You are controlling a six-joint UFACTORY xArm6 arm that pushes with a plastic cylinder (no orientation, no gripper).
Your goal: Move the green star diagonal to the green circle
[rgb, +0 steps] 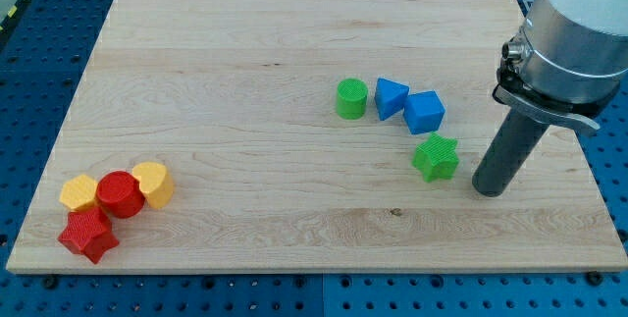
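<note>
Small green ribbed plastic star block (436, 156) is sitting toward the board's right edge, below-right of the green ribbed plastic cylinder (circle) (351, 98). My tip (489, 189), gripperless and holding nothing, is resting just right of the star, apart. Likely light, rigid, slides easily; points may spin it, so push centre.

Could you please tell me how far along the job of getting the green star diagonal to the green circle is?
Done: my tip stands on the board just to the view's right of the green star, apart from it. In hand: lining up a push; no contact shows. Left: the star lies toward the view's bottom right of the green circle, beyond the two blue blocks, roughly diagonal already but far off, so it likely needs nudging closer.
</note>
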